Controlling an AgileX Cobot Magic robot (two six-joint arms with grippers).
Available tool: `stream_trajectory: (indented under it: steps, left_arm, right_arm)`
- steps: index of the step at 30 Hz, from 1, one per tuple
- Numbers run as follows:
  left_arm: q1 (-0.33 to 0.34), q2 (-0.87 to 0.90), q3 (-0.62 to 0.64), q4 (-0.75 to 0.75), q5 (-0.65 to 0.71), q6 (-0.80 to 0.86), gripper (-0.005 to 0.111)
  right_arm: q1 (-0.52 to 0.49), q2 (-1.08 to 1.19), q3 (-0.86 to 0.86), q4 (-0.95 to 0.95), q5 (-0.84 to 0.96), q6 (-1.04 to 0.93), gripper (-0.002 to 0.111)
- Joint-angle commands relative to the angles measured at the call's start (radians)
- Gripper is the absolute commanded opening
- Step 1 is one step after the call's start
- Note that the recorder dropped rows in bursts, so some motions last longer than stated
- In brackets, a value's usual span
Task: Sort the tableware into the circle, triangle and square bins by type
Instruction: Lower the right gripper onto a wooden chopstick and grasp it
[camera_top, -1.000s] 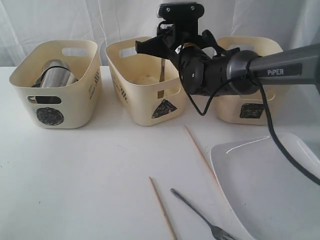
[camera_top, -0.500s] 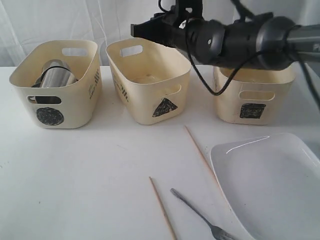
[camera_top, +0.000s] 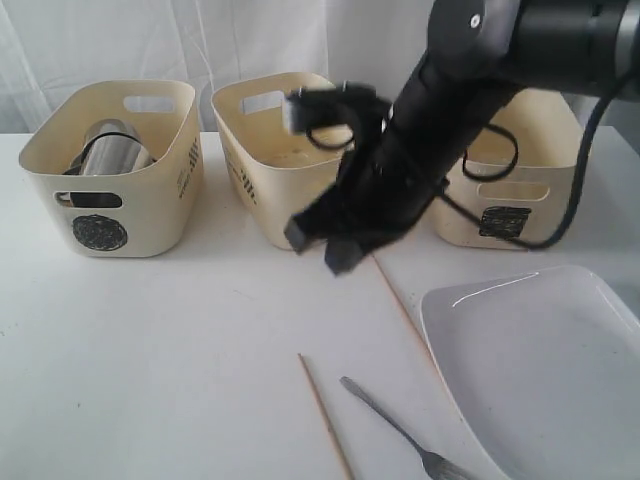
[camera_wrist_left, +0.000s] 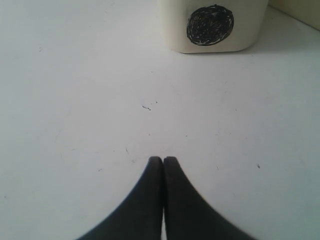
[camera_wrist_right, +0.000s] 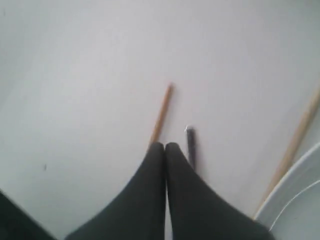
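My right gripper (camera_top: 320, 248) hangs low in front of the triangle bin (camera_top: 252, 150), its fingers shut and empty, hiding the bin's mark. In the right wrist view, beyond my right gripper (camera_wrist_right: 164, 146), a wooden chopstick (camera_wrist_right: 161, 114) and a fork handle (camera_wrist_right: 191, 147) lie on the table. The second chopstick (camera_wrist_right: 295, 137) lies beside the white plate (camera_wrist_right: 295, 210). From outside, one chopstick (camera_top: 325, 420) and the fork (camera_top: 400, 430) lie near the front, and the other chopstick (camera_top: 402, 312) runs along the plate (camera_top: 540, 370). My left gripper (camera_wrist_left: 163, 159) is shut and empty before the circle bin (camera_wrist_left: 212, 25).
The circle bin (camera_top: 110, 215) on the left holds steel mugs (camera_top: 115, 148). The square bin (camera_top: 505, 215) stands at the right, partly behind my right arm (camera_top: 520, 40). A white curtain backs the table.
My right arm has swung from above the triangle bin down to just in front of it, toward the chopsticks and fork. The tableware on the table has not moved.
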Motion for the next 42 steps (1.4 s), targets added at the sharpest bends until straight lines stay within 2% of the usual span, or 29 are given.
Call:
stream_trajectory:
  steps: [1, 4, 7, 12, 16, 21, 42]
  left_arm:
    - [0.003, -0.005, 0.004, -0.002, 0.001, -0.001, 0.000]
    - [0.003, -0.005, 0.004, -0.002, 0.001, -0.001, 0.000]
    - [0.003, -0.005, 0.004, -0.002, 0.001, -0.001, 0.000]
    - [0.003, -0.005, 0.004, -0.002, 0.001, -0.001, 0.000]
    - [0.003, -0.005, 0.004, -0.002, 0.001, -0.001, 0.000]
    - [0.003, -0.005, 0.004, -0.002, 0.001, -0.001, 0.000]
    - [0.003, -0.005, 0.004, 0.000, 0.001, -0.001, 0.000]
  right_arm:
    - [0.151, -0.015, 0.087, -0.052, 0.020, 0.139, 0.000]
    - [0.244, -0.009, 0.144, -0.229, -0.158, 0.375, 0.000]
    - [0.264, 0.018, 0.174, -0.333, -0.221, 0.550, 0.000]
    - [0.264, 0.075, 0.179, -0.322, -0.157, 0.507, 0.002]
    - [0.264, 0.119, 0.179, -0.219, -0.159, 0.432, 0.016]
    - [0.264, 0.158, 0.179, -0.210, -0.181, 0.431, 0.027]
    - [0.264, 0.216, 0.179, -0.264, -0.297, 0.431, 0.027]
